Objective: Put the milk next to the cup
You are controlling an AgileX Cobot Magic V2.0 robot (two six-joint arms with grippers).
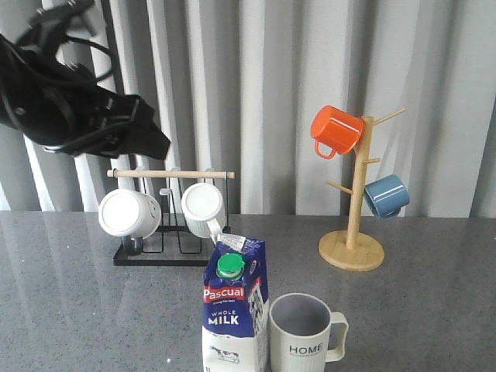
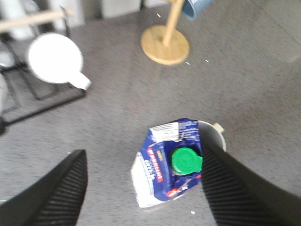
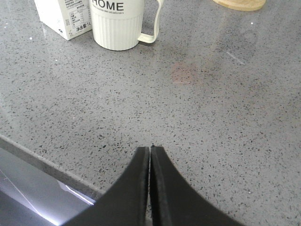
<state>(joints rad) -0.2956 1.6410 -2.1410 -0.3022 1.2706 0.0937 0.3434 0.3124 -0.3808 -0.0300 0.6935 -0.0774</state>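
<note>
While the front view gives the milk [image 1: 235, 310] upright on the grey table [image 1: 70, 310], just beside the cup [image 1: 302, 337] on its left, the left wrist view shows the left gripper [image 2: 143, 188] spread wide above the carton, holding nothing. Only in the right wrist view is the right gripper [image 3: 150, 165] seen, fingers pressed together and empty over the table. Two white mugs [image 1: 128, 212] are counted on the rack [image 1: 167, 252], and two mugs, one orange [image 1: 335, 129] and one blue [image 1: 386, 195], on the wooden tree [image 1: 353, 248].
</note>
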